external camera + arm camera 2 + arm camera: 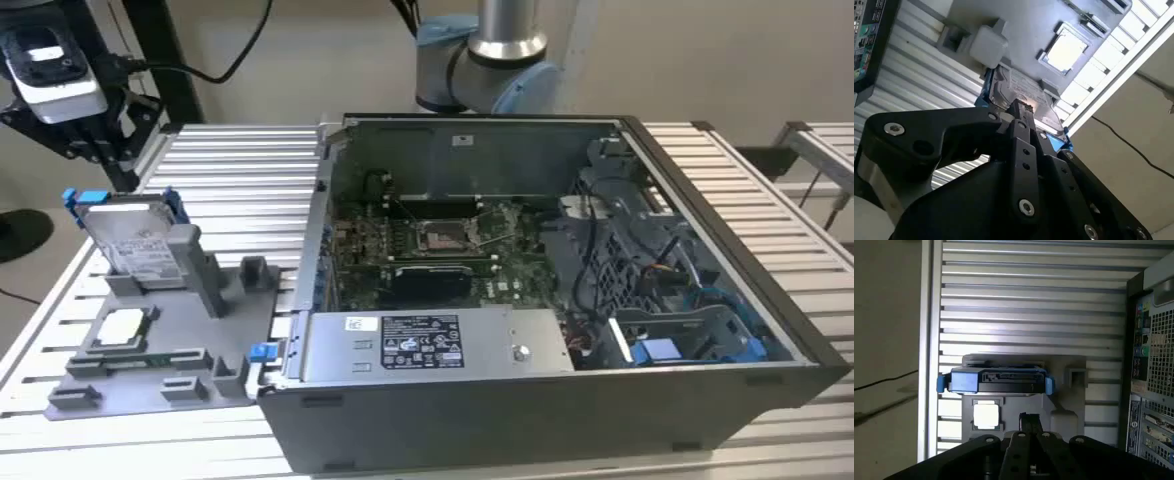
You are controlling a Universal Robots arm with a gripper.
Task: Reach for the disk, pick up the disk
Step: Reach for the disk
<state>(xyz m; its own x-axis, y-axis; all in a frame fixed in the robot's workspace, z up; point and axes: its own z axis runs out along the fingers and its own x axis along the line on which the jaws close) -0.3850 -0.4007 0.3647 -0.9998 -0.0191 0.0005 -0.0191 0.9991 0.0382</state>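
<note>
The disk (pixel 134 240) is a silver-grey drive with a white label and a bright blue bracket. It stands on edge, leaning in a slot of the grey holder (pixel 167 375) at the exterior view's left. My gripper (pixel 110 168) hangs just above and behind its top edge, apart from it. In the first wrist view the disk (pixel 999 382) shows edge-on beyond my gripper (pixel 1027 421). In the second wrist view the black fingers meet at a tip (pixel 1019 107) in front of the disk (pixel 1026 89). The fingers look shut with nothing between them.
A small square silver chip (pixel 123 325) lies in the holder in front of the disk. An open computer case (pixel 534 420) takes up the middle and the exterior view's right. Everything rests on a slatted metal table (pixel 240 170). A black cable lies on the floor (pixel 884 380).
</note>
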